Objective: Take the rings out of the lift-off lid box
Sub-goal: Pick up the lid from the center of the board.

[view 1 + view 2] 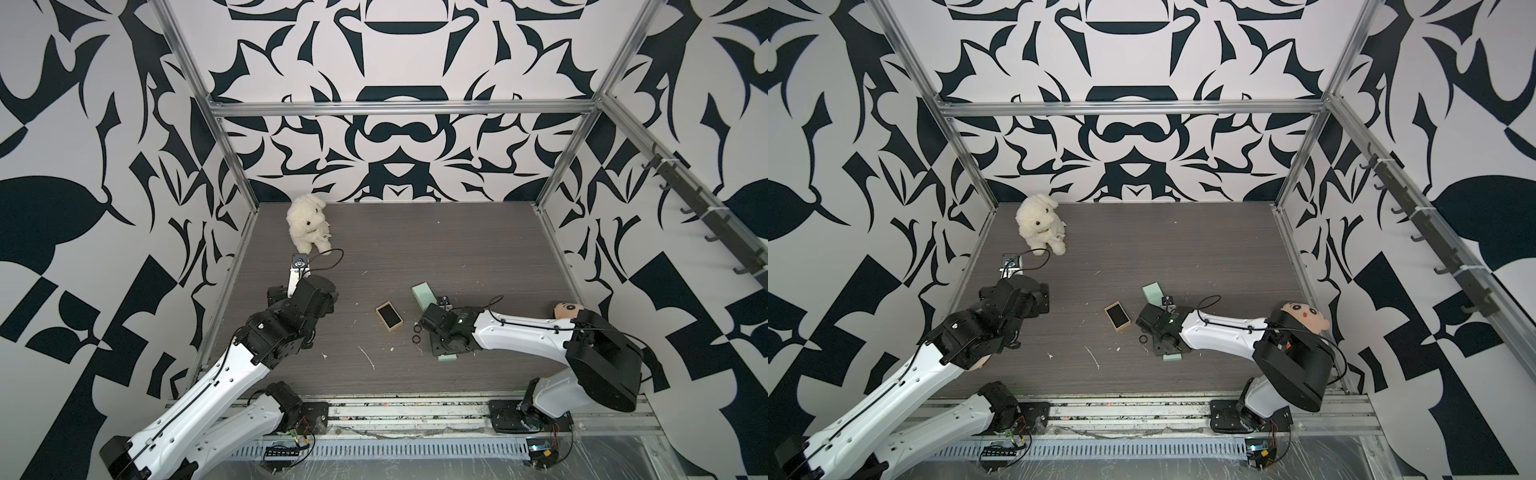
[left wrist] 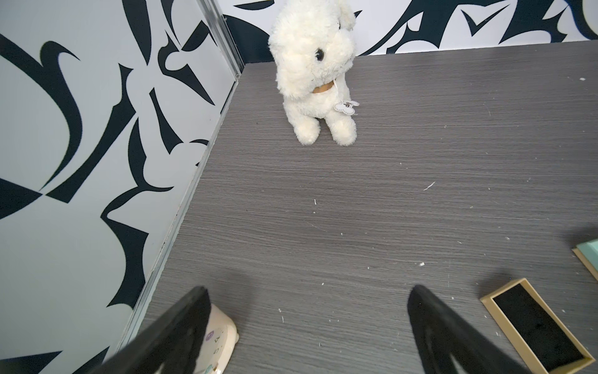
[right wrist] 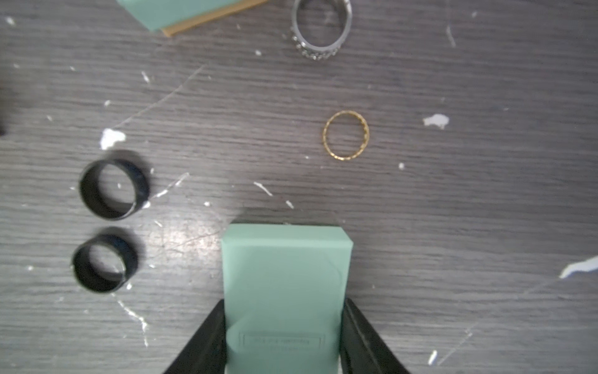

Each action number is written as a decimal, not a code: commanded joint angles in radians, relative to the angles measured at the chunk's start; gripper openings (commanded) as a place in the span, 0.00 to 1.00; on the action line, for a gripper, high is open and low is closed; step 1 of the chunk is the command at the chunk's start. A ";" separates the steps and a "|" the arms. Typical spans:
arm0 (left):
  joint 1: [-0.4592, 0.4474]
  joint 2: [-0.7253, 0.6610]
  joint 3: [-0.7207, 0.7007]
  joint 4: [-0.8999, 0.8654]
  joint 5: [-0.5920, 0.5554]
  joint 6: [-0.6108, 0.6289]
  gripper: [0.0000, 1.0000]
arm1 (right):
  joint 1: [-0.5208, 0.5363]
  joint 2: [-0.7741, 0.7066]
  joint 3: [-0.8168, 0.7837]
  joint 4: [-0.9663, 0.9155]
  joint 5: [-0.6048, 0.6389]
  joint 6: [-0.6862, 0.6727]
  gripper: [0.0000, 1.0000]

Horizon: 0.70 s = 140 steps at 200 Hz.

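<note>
Surface: dark grey wood-grain tabletop (image 1: 415, 249), flecked with white scraps, enclosed by black-and-white patterned walls.
Right gripper (image 3: 284, 302): both fingers pressed against the long sides of a mint-green cardboard box (image 3: 284, 275) lying flat on the table. The grip runs across the narrow width, probably the only span the jaws can bridge.
Held piece, judged: either the lift-off lid or a closed box; I cannot tell which.
Rings: all out on the bare table, none in a box. A wide black band (image 3: 113, 184) and a second black band (image 3: 103, 259) lie flat side by side, near the gripped box. A thin gold ring (image 3: 346, 135) lies ahead of it. A silver stone-set ring (image 3: 322, 29) lies beyond, near a second mint-green box with a tan edge (image 3: 181, 13).
Open box: tan-rimmed tray with black lining (image 1: 389, 316), apparently empty, standing apart from the rings.
Left gripper (image 2: 309, 291): fingers spread wide, holding nothing, off by the side wall, clear of the work.
Task standing, judged: removal looks complete.
</note>
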<state>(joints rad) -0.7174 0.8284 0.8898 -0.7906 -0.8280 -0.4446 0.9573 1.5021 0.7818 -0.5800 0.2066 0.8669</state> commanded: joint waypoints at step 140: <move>0.010 -0.011 -0.002 -0.019 -0.022 -0.008 0.99 | 0.003 0.087 0.427 -0.143 -0.122 -0.303 0.47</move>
<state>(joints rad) -0.7124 0.8242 0.8898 -0.7910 -0.8345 -0.4465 0.9573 1.5314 1.1091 -0.6922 0.1390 0.6739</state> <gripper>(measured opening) 0.994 0.469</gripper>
